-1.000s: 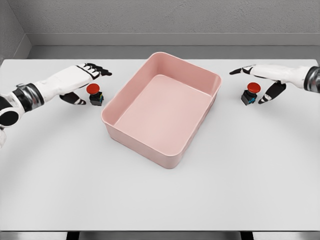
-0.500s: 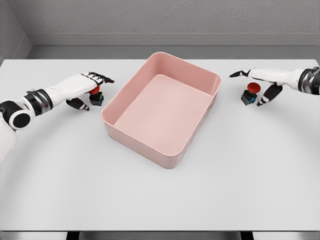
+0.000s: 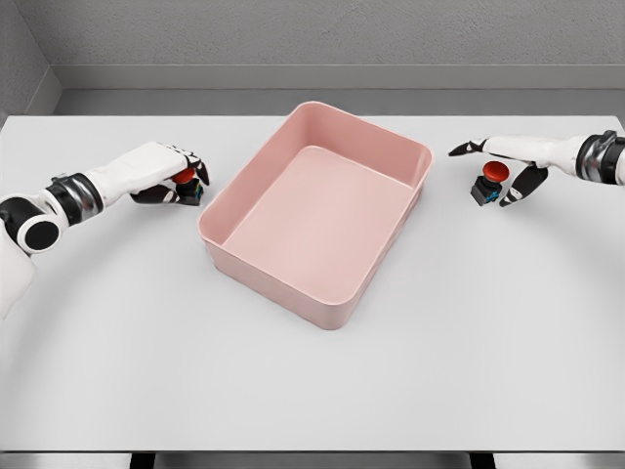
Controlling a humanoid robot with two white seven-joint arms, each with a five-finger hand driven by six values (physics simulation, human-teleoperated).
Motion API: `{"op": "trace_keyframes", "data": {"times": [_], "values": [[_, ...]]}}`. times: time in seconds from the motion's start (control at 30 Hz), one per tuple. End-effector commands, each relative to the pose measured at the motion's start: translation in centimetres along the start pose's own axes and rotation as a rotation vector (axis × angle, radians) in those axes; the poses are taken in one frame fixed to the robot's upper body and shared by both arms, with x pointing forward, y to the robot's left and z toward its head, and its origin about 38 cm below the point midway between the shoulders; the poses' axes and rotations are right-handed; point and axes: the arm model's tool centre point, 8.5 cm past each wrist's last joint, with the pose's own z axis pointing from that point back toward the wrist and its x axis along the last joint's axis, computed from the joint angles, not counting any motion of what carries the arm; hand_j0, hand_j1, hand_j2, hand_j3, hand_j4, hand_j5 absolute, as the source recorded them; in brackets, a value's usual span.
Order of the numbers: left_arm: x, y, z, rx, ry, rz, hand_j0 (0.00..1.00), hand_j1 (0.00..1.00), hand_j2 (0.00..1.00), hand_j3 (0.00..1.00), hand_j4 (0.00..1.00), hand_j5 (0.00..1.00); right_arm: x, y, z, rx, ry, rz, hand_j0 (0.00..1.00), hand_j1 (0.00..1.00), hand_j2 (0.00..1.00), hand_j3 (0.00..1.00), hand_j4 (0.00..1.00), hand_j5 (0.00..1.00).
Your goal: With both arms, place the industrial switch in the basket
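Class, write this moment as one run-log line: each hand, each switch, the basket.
left hand: shut on left switch | right hand: open around right switch, not gripping | basket: empty, between them

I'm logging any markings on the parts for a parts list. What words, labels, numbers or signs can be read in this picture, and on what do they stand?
None can be read.
Left switch: red cap, dark body, mostly covered by the left robot hand; no legible marking.
Right switch: red cap, dark body with a bluish patch, too small to read.
Pink basket: plain, no text.
Table: plain.
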Motion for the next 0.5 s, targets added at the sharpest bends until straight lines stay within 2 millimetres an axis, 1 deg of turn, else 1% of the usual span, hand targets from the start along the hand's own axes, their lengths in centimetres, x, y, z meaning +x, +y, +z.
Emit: {"op": "trace_keyframes", "data": {"times": [0.0,0.03,0.07,0.1,0.23,0.33,0.47], "values": [[-0.1,0.3,0.1,0.007,0.0,0.002,0.3,0.3,0.3,0.3,0.3,0.3,-0.2,0.0,0.1,-0.005,0.004,-0.008,0.89,0.89,0.89,0.89,0.89,0.89],[0.1,0.4,0.0,0.011,-0.005,-0.001,0.28,0.28,0.28,0.28,0.28,0.28,-0.5,0.1,0.2,-0.004,0.012,-0.014,0.89,0.89,0.89,0.89,0.89,0.89],[0.4,0.7,-0.1,0.017,-0.013,-0.009,0.28,0.28,0.28,0.28,0.28,0.28,-0.6,0.2,0.2,-0.004,0.017,-0.018,0.89,0.89,0.89,0.89,0.89,0.89],[1.1,1.7,-0.2,0.035,-0.035,-0.032,0.28,0.28,0.28,0.28,0.28,0.28,-0.6,0.1,0.3,-0.005,0.017,-0.017,0.88,0.88,0.88,0.88,0.88,0.88],[3.7,4.2,-0.5,0.09,-0.109,-0.099,0.27,0.27,0.27,0.27,0.27,0.27,-0.5,-0.2,0.3,-0.009,0.014,-0.013,0.83,0.83,0.83,0.83,0.83,0.83],[3.8,5.8,0.7,0.113,-0.12,-0.141,0.27,0.27,0.27,0.27,0.27,0.27,-0.3,-0.2,0.1,-0.011,0.005,-0.01,0.78,0.78,0.78,0.78,0.78,0.78],[5.8,8.0,1.0,0.172,-0.179,-0.168,0.26,0.26,0.26,0.26,0.26,0.26,-0.1,-0.2,0.0,-0.01,-0.001,-0.007,0.73,0.73,0.73,0.73,0.73,0.73]]}}
